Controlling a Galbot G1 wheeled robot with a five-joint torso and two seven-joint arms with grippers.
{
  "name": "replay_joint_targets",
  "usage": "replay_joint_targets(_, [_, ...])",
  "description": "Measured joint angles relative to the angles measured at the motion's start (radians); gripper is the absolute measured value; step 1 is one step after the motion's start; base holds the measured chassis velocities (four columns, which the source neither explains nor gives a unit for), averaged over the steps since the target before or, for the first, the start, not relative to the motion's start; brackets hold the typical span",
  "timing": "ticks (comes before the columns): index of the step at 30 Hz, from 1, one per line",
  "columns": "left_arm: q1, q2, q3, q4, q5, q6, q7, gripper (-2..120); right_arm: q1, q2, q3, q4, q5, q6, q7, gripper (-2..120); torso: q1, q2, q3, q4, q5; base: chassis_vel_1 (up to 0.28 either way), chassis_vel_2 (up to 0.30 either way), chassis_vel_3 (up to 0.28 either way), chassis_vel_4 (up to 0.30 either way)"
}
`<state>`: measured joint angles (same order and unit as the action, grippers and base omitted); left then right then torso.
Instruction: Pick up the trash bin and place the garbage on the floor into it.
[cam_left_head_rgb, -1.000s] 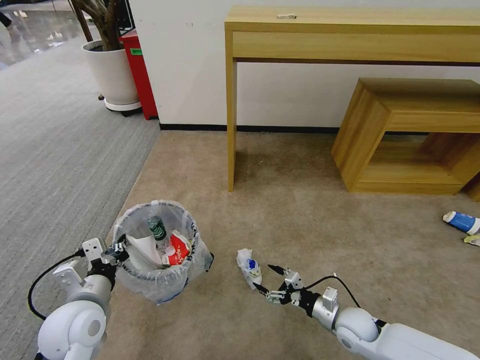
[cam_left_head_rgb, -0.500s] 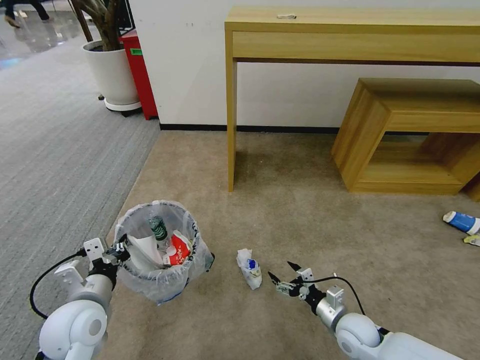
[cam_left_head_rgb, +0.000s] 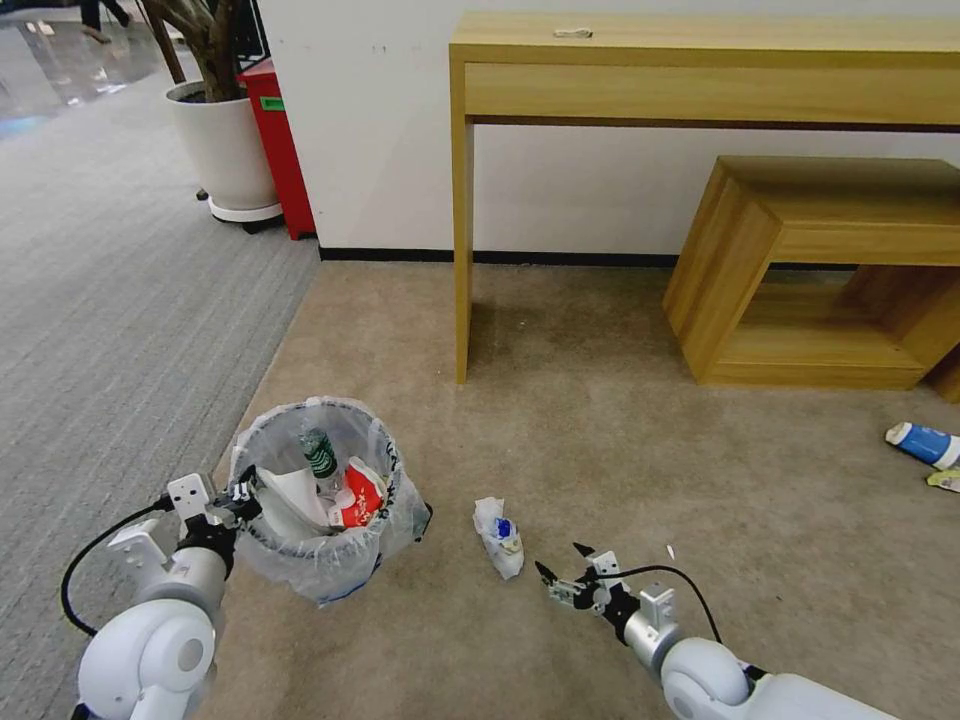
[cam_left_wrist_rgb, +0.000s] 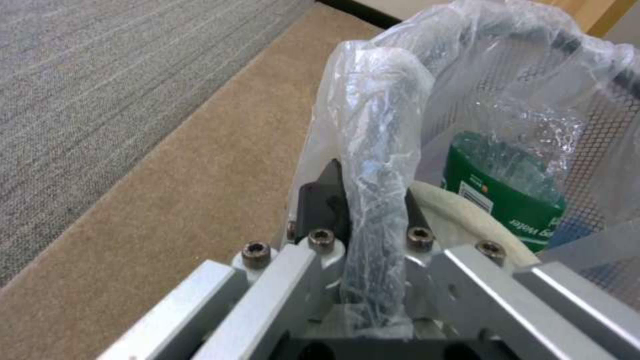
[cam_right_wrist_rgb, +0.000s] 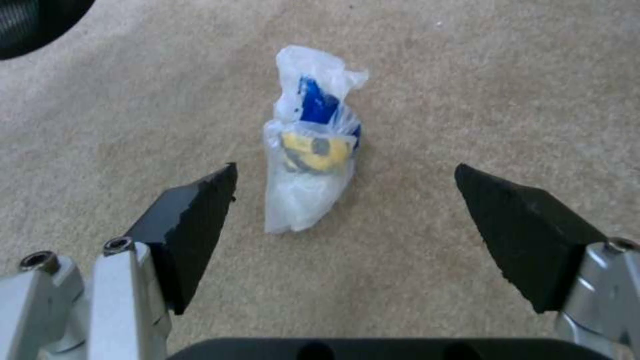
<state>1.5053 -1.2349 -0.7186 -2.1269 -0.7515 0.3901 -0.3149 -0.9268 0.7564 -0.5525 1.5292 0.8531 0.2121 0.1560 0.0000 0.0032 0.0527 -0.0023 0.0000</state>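
Note:
The trash bin, black mesh with a clear wrinkly liner, stands on the beige carpet at lower left. My left gripper is shut on its near rim, and the left wrist view shows the gripper pinching rim and liner. Inside the bin lie a green-label bottle, a red-white packet and a white slipper. One piece of garbage, a small white plastic packet with blue and yellow print, lies on the floor right of the bin. My right gripper hangs open just right of it, apart from it, the jaws spread wide.
A blue-white cup lies on the carpet at the far right edge. A tall wooden table and a low wooden bench stand against the wall. At back left are a white plant pot and a red box.
My right gripper has drawn back from the white packet, toward the robot and slightly right, staying open. The bin and my left gripper have not moved.

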Motion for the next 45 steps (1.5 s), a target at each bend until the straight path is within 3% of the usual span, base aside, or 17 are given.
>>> replay_joint_targets(25, [0.020,-0.018,-0.005,-0.024,0.012,-0.002,0.001,2,0.039,0.051,-0.016,-0.069,-0.022,-0.010,0.003,84,0.000,0.000,0.000,0.0000,0.0000,0.000,0.000,0.000,0.000])
replay_joint_targets(45, [0.031,-0.014,-0.017,-0.053,0.002,-0.005,0.002,2,0.123,0.131,-0.103,-0.173,-0.019,-0.010,0.000,84,0.000,0.000,0.000,0.0000,0.0000,0.000,0.000,0.000,0.000])
